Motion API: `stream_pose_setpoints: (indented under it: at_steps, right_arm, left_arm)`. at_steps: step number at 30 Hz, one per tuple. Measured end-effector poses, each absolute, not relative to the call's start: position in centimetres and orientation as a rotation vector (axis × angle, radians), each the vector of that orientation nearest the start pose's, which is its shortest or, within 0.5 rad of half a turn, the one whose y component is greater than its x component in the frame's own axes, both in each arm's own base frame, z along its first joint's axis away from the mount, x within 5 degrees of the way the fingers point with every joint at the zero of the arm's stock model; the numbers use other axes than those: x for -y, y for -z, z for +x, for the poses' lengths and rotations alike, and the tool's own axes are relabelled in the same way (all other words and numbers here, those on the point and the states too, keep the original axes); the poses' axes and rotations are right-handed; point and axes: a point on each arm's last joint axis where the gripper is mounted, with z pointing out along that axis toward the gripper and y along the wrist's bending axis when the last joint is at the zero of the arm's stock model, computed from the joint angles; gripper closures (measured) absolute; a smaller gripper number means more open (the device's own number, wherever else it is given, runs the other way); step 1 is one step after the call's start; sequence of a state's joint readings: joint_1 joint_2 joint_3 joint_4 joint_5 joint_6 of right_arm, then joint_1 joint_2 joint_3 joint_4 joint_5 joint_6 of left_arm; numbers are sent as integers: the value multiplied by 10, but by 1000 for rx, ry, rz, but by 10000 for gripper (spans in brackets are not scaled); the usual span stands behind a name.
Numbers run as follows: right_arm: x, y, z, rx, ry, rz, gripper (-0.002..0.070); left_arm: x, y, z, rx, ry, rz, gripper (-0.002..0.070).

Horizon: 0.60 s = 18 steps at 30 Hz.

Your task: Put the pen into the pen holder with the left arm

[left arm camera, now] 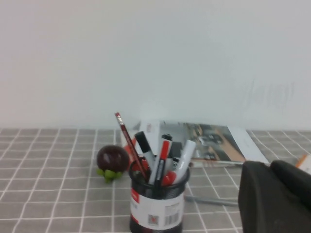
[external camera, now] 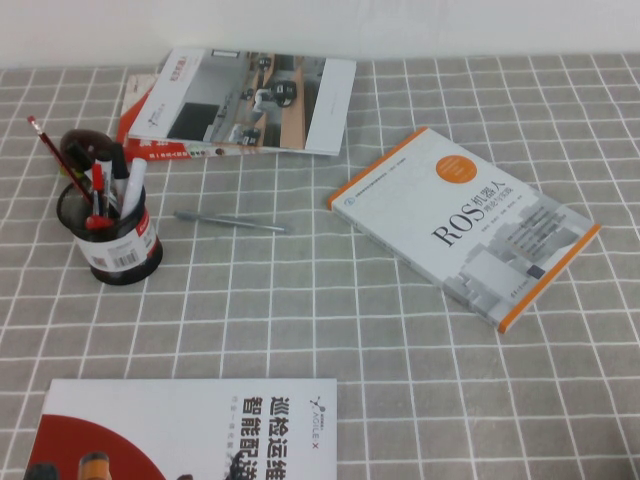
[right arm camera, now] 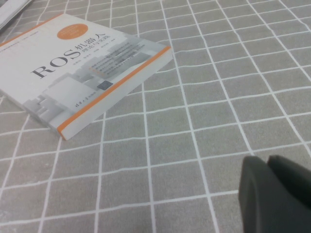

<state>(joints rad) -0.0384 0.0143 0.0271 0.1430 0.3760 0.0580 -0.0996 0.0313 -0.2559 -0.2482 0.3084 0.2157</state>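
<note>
Grey checked tablecloth (external camera: 330, 330) is seen with the pen holder (external camera: 112, 232) near its left edge, and the pen (left arm camera: 161, 161) still lying flat beside it. Left gripper (left arm camera: 272, 194), pressed together and empty, is moving close by; a careless retreat could topple the crowded cup. Right gripper (right arm camera: 274, 191) hangs low over bare cloth.

Black mesh pen holder (external camera: 112, 235), grey white-checked tablecloth (external camera: 300, 320), orange-edged book (external camera: 468, 225)
</note>
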Motion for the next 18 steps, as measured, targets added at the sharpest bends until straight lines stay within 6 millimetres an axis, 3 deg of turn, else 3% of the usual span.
stream_pose_setpoints:
  at_steps: [11,18]
  right_arm:
    - [-3,-170,54,-1891,-154,182,691]
    - [-3,-170,54,-1891,-154,182,691]
  left_arm:
    - [8,-201,55,-1590,89,102,675]
    - [9,-185,55,-1721,92,127,676]
